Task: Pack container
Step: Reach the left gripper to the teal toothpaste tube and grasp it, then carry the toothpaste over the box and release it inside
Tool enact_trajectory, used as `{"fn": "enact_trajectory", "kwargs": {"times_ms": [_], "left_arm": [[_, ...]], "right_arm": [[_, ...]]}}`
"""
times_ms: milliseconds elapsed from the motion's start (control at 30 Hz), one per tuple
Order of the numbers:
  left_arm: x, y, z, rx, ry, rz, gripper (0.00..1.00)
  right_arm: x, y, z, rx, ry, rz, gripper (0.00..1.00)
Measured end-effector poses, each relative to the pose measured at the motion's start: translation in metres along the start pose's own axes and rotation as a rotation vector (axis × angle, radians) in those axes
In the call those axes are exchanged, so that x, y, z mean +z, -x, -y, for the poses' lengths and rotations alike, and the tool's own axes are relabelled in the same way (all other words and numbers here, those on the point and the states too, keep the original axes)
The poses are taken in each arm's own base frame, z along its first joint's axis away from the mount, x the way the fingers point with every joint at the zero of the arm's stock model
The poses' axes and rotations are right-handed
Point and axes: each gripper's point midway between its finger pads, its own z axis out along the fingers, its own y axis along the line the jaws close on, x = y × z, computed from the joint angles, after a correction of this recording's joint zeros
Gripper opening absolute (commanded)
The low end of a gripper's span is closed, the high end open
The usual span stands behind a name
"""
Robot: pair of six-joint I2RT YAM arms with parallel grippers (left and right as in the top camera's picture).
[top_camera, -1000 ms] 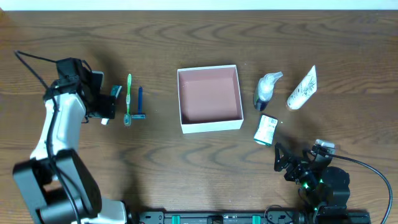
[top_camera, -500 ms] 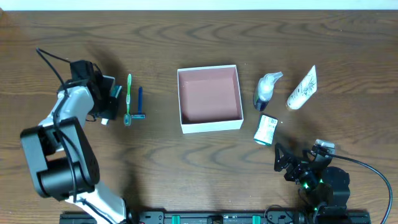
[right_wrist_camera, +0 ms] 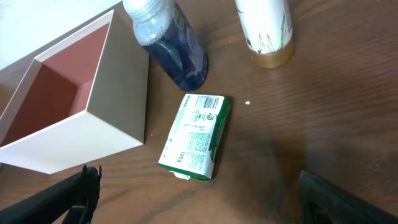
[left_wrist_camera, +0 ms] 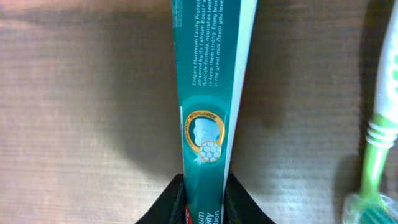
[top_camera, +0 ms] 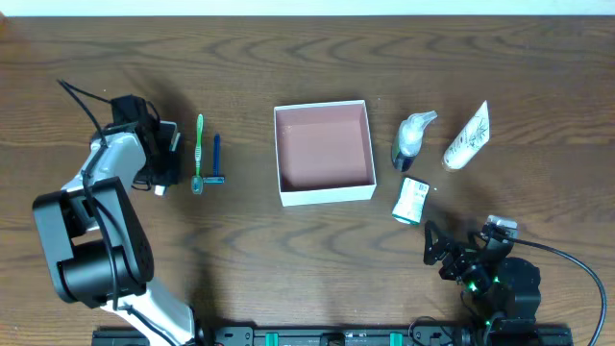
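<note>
The container [top_camera: 327, 195], a square white-walled box with a pink-brown inside, stands mid-table with nothing in it; its near wall [right_wrist_camera: 118, 93] also shows in the right wrist view. At the far left my left gripper [top_camera: 161, 156] is shut on a teal toothpaste tube [top_camera: 173, 140]. The left wrist view shows the tube [left_wrist_camera: 208, 81] running up from between the black fingers, which press on both of its sides [left_wrist_camera: 204, 190]. My right gripper [top_camera: 438, 254] stands open near the front right, nothing between its fingers [right_wrist_camera: 199, 199].
A green toothbrush [top_camera: 199, 154] [left_wrist_camera: 379, 124] and a blue razor [top_camera: 216, 159] lie just right of the toothpaste. Right of the container are a clear pump bottle [top_camera: 411, 139] [right_wrist_camera: 174, 50], a white tube [top_camera: 468, 137] [right_wrist_camera: 266, 28] and a green-and-white carton [top_camera: 411, 200] [right_wrist_camera: 194, 135].
My left arm has come down to the toothpaste tube and its jaws have closed from wide open onto the tube. The right arm has not moved.
</note>
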Motion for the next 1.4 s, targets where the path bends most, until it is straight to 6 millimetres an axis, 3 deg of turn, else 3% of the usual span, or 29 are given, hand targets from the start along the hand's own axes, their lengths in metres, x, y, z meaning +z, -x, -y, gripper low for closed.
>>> {"fn": "enact_trajectory", "kwargs": {"times_ms": [133, 300, 367, 467, 633, 733, 833, 1067, 1233, 1400], "left_arm": [[-0.026, 0.005, -0.002, -0.056, 0.014, 0.048, 0.19], [-0.109, 0.022, 0.009, -0.101, 0.043, 0.249, 0.12], [-0.143, 0.023, 0.028, -0.090, 0.016, 0.330, 0.12], [-0.189, 0.022, 0.073, -0.064, -0.079, 0.442, 0.12], [-0.228, 0.025, 0.145, -0.053, -0.250, 0.547, 0.12], [-0.231, 0.033, 0.179, -0.054, -0.330, 0.559, 0.12], [-0.218, 0.039, 0.211, -0.056, -0.382, 0.524, 0.12], [-0.150, 0.039, 0.267, -0.080, -0.402, 0.340, 0.12], [-0.121, 0.037, 0.284, -0.115, -0.401, 0.270, 0.12], [-0.095, 0.031, 0.286, -0.195, -0.377, 0.196, 0.13]], "right_arm": [[0.000, 0.000, 0.000, 0.000, 0.000, 0.000, 0.99], [0.000, 0.000, 0.000, 0.000, 0.000, 0.000, 0.99], [0.000, 0.000, 0.000, 0.000, 0.000, 0.000, 0.99], [0.000, 0.000, 0.000, 0.000, 0.000, 0.000, 0.99], [0.000, 0.000, 0.000, 0.000, 0.000, 0.000, 0.99], [0.000, 0.000, 0.000, 0.000, 0.000, 0.000, 0.99], [0.000, 0.000, 0.000, 0.000, 0.000, 0.000, 0.99], [0.000, 0.000, 0.000, 0.000, 0.000, 0.000, 0.99], [0.000, 0.000, 0.000, 0.000, 0.000, 0.000, 0.99], [0.000, 0.000, 0.000, 0.000, 0.000, 0.000, 0.99]]}}
